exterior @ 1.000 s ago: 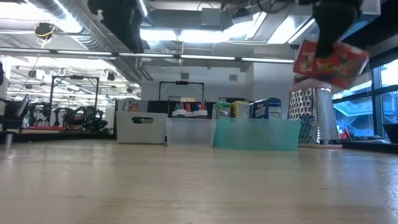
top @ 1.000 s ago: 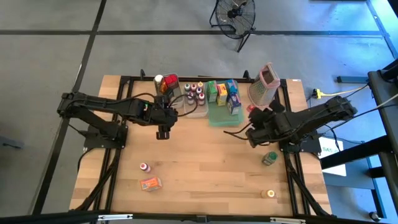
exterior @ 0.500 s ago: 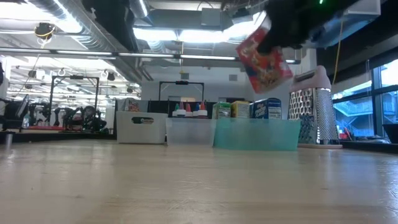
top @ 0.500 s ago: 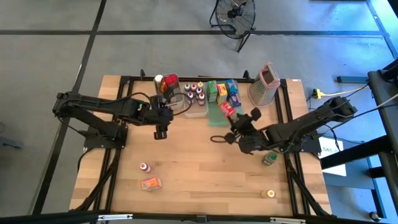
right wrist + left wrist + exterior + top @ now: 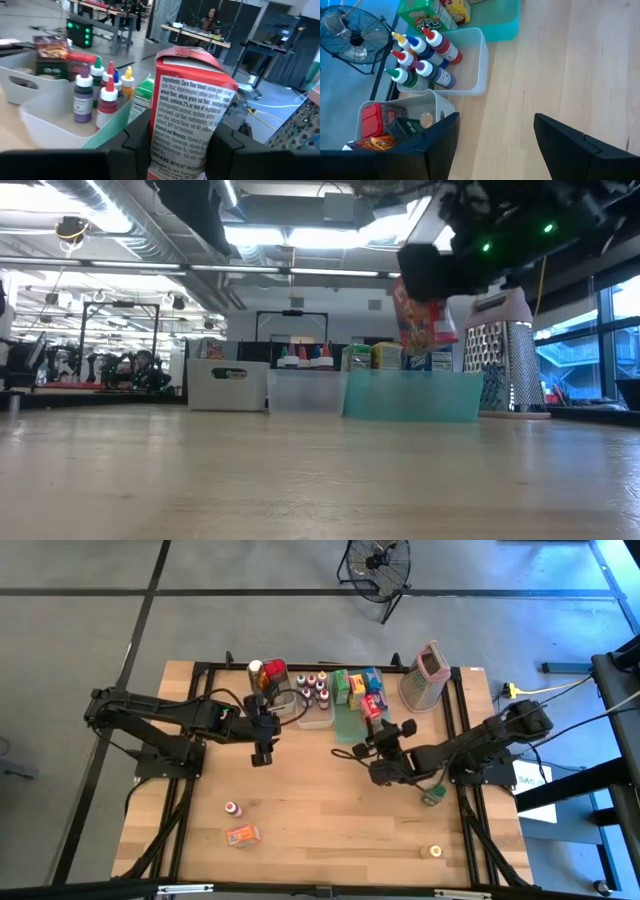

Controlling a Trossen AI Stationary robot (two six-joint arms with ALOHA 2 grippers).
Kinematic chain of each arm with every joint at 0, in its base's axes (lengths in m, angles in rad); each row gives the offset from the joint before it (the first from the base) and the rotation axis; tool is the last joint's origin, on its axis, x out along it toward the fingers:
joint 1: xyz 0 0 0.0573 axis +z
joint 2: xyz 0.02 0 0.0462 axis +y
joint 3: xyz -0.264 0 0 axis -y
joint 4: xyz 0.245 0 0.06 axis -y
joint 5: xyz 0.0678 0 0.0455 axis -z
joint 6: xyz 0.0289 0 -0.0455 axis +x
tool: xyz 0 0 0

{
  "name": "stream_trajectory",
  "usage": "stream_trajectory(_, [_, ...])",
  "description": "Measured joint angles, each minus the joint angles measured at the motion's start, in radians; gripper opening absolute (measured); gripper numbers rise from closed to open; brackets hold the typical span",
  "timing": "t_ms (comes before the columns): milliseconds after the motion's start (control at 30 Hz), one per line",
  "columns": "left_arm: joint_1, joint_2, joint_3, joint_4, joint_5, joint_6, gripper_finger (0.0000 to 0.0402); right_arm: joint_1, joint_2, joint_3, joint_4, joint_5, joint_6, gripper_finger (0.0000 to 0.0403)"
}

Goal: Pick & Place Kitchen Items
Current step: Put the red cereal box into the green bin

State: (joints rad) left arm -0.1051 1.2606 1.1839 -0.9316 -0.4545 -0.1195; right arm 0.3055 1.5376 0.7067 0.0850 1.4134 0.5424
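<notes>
Above the green tray (image 5: pixel 352 727), a red cereal box (image 5: pixel 373 706) is clamped by the right gripper (image 5: pixel 380 725); left gripper (image 5: pixel 262 753) is held apart, empty.

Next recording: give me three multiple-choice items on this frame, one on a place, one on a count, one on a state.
1. The red cereal box is:
A. on the table
B. held above the green tray
C. inside the clear bin

2. Items lying loose on the table's near half, high view:
A. one
B. four
C. seven

3. The left gripper is:
A. open, empty
B. shut on a bottle
C. holding the grater

Key: 1 B, the right gripper clamps it over the tray's edge. 2 B, two on each side. 3 A, nothing between its fingers.
</notes>
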Motion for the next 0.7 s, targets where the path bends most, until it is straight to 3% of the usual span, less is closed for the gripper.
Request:
stream_trajectory(267, [0.000,0.000,0.000,0.048,0.001,-0.002,0.0251,-0.095,0.071,-0.001,0.043,-0.001,-0.001,0.0132])
stream_trajectory(500, [0.000,0.000,0.000,0.048,0.002,-0.016,0.0251,-0.177,0.126,-0.001,0.086,-0.109,-0.001,0.0132])
stream_trajectory(700, [0.000,0.000,0.000,0.048,0.002,-0.016,0.0251,-0.194,0.138,0.000,0.132,-0.116,-0.036,0.0132])
